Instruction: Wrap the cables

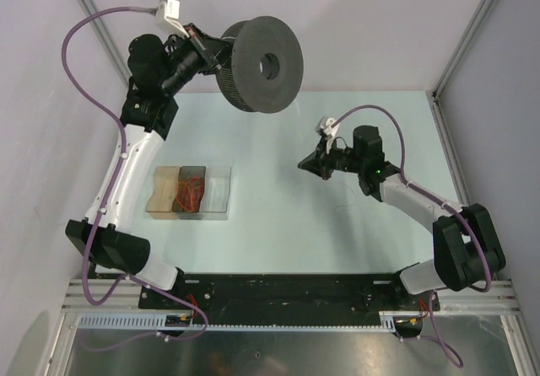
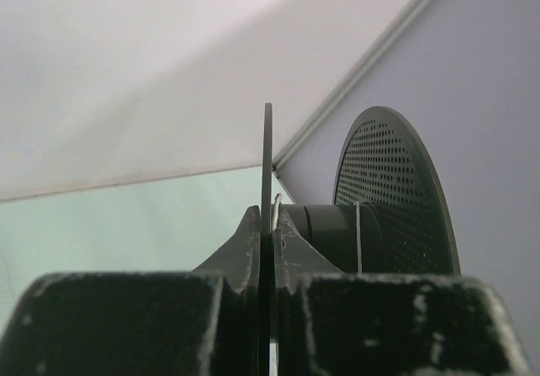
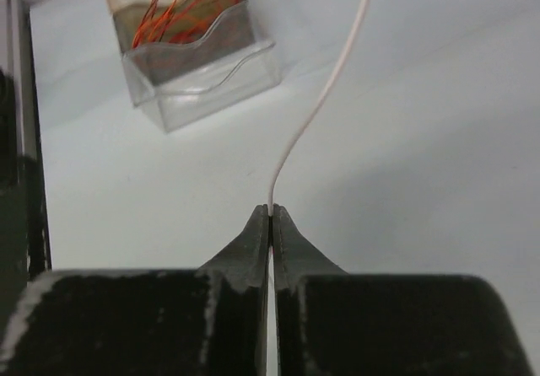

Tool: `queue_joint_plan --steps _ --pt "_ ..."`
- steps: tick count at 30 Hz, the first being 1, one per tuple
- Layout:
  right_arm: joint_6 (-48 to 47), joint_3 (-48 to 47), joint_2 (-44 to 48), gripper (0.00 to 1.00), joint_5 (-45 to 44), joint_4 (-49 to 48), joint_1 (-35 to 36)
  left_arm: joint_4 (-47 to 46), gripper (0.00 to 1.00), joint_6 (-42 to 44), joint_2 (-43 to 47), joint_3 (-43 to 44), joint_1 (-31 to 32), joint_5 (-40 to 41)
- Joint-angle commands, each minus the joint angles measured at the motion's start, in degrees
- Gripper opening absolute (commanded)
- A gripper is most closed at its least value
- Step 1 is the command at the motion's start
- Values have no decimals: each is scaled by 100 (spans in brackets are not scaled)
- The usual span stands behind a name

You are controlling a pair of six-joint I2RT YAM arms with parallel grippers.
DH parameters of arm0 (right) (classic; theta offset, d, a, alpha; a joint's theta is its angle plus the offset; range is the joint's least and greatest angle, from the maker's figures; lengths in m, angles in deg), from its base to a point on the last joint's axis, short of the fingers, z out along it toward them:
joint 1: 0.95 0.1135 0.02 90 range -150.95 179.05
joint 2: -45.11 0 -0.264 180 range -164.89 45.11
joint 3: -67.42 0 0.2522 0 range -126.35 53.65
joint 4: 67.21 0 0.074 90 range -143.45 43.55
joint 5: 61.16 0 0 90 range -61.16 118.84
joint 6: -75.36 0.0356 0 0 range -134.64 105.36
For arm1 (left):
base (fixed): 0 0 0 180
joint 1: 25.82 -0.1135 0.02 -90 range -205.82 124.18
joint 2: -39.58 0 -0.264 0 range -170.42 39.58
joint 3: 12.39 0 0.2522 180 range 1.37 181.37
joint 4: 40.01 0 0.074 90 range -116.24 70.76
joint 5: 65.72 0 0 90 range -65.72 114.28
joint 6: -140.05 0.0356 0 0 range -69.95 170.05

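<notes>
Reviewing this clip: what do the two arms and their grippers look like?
The left arm and right arm have white shells with black joints. A thick purple hose runs along each to a small white box at the wrist. The left gripper and right gripper are black, with scuffed bodies and wedge-shaped fingers.

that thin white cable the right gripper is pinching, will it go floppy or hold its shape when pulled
Probably springy rather than limp: the white cable rises from the right gripper in a smooth curve without drooping. It is likely very light, being so thin. It may slip under tension, since only the closed fingertips pinch it.
</notes>
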Motion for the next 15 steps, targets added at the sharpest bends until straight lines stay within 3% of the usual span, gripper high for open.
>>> queue_joint_plan --steps 1,8,15 --pt "-1226 -81 392 0 -104 919 496 -214 0 -636 270 77 38 1188" --pt "-3042 -816 830 0 -417 2938 1273 302 0 93 -5 -360 384 2594" --pt "-4260 -1497 1217 0 -1130 3765 1316 398 0 1714 -89 -1022 1044 3655"
